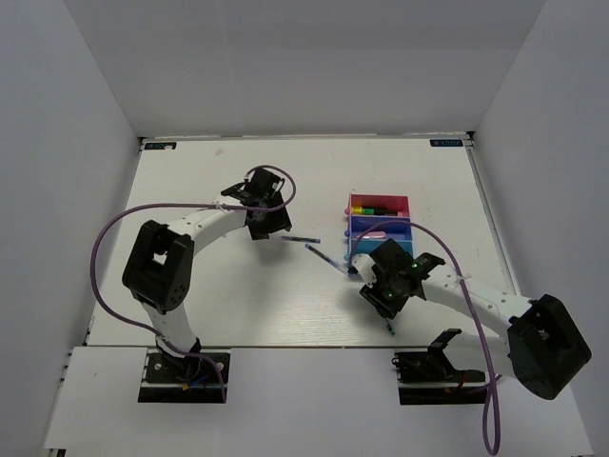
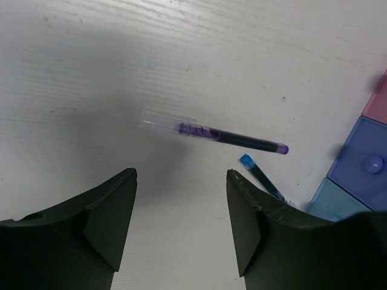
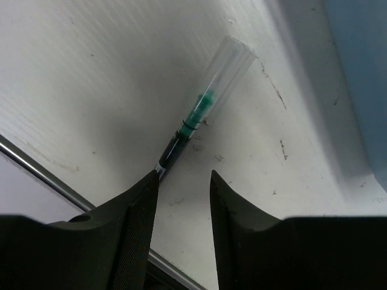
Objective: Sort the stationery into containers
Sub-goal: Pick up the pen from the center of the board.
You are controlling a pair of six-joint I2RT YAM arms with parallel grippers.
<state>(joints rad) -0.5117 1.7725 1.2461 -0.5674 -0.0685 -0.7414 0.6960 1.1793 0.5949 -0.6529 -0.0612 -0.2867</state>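
Slender pens: three.
- purple-ink pen, clear cap (image 2: 233,138): just ahead of left gripper (image 2: 181,176)
- blue-ended pen (image 2: 259,175): beside one fingertip of left gripper
- green-ink pen, clear cap (image 3: 202,109): at tips of right gripper (image 3: 184,178)

Small open rectangular plastic trays: three, joined in a row.
- pink tray (image 2: 380,103)
- purple-blue tray (image 2: 354,142)
- light blue tray (image 2: 329,198)

Stubby highlighters: two made out, both in trays.
- yellow-green highlighter, black cap (image 1: 373,208)
- pink highlighter (image 1: 378,231)

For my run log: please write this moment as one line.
left gripper open near purple pen | right gripper open by green pen
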